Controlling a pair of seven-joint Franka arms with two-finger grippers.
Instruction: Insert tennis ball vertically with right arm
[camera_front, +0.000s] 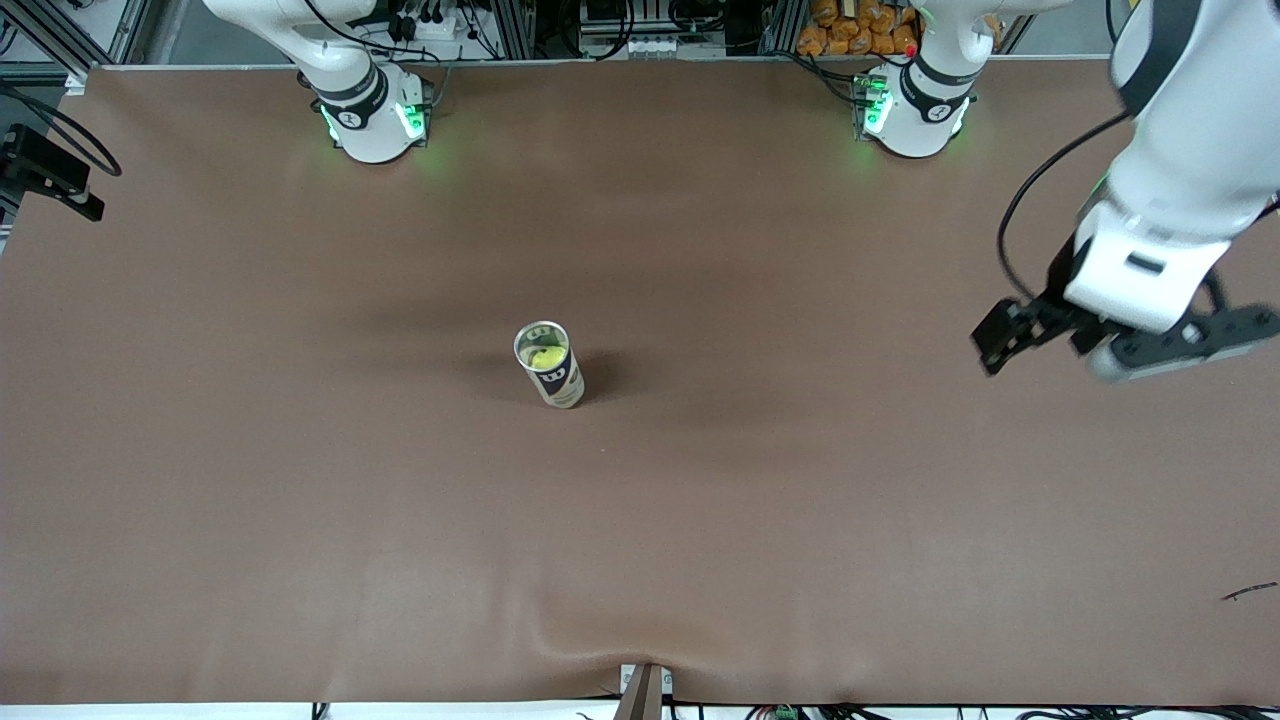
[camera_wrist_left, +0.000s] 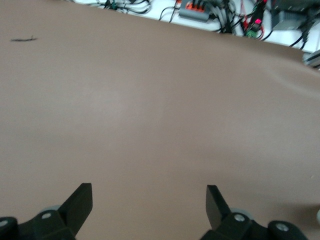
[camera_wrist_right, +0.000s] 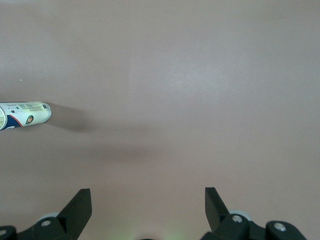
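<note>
Ball (camera_front: 546, 357) already sits inside the upright can (camera_front: 550, 365) mid-table. Right gripper (camera_wrist_right: 148, 210), fingers wide and empty, views it from high up; left gripper (camera_front: 1105, 335), also spread empty, moves over its table end. Insertion looks finished; only retreat remains.

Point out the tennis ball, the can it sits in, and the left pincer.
tennis ball (camera_front: 546, 357), front view, yellow top inside the can.
can (camera_front: 560, 385), front view, labelled side wall.
left pincer (camera_front: 1100, 335), front view, between its fingertips, open.

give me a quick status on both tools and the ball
Left tool open, empty, over the table's left-arm end. Right tool open, empty, above bare table. Tennis ball sits inside the upright can mid-table. Nothing in the way.
</note>
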